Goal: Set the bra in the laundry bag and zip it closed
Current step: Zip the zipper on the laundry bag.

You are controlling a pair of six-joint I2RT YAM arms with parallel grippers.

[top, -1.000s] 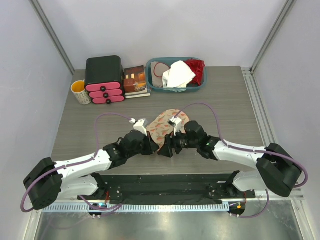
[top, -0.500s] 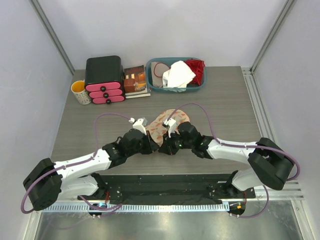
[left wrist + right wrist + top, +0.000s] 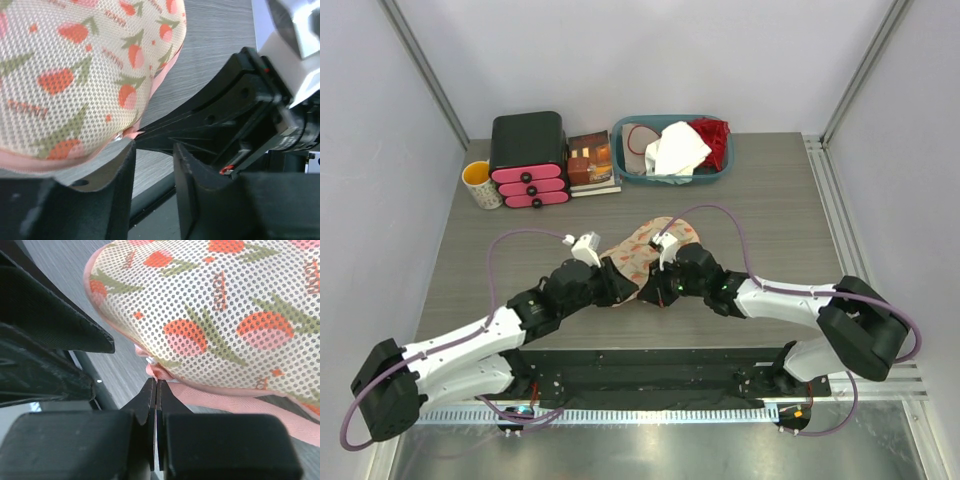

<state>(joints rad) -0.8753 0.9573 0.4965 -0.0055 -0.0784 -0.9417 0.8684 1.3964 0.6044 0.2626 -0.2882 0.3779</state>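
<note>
The grey wooden worktop [image 3: 770, 200] carries the cream floral mesh laundry bag [image 3: 642, 245]; the bra is unseen, presumably inside. At the bag's near end the left gripper [image 3: 154, 150] has its jaws apart, having let go and drawing back. The right gripper [image 3: 156, 385] has its jaws clamped on the pink zipper trim [image 3: 225, 400], likely for zipping.

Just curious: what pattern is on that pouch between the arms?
The laundry bag: cream mesh, red flowers, green leaves, pink trim; clearest in right wrist view.

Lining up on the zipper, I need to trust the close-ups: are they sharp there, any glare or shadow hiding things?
Right wrist: laundry bag mesh and trim crisp, right gripper fingers dark, slightly soft. Left wrist: mesh sharp, left gripper fingers in shadow, featureless. Top external: evenly lit, glare only on the near metal strip.
</note>
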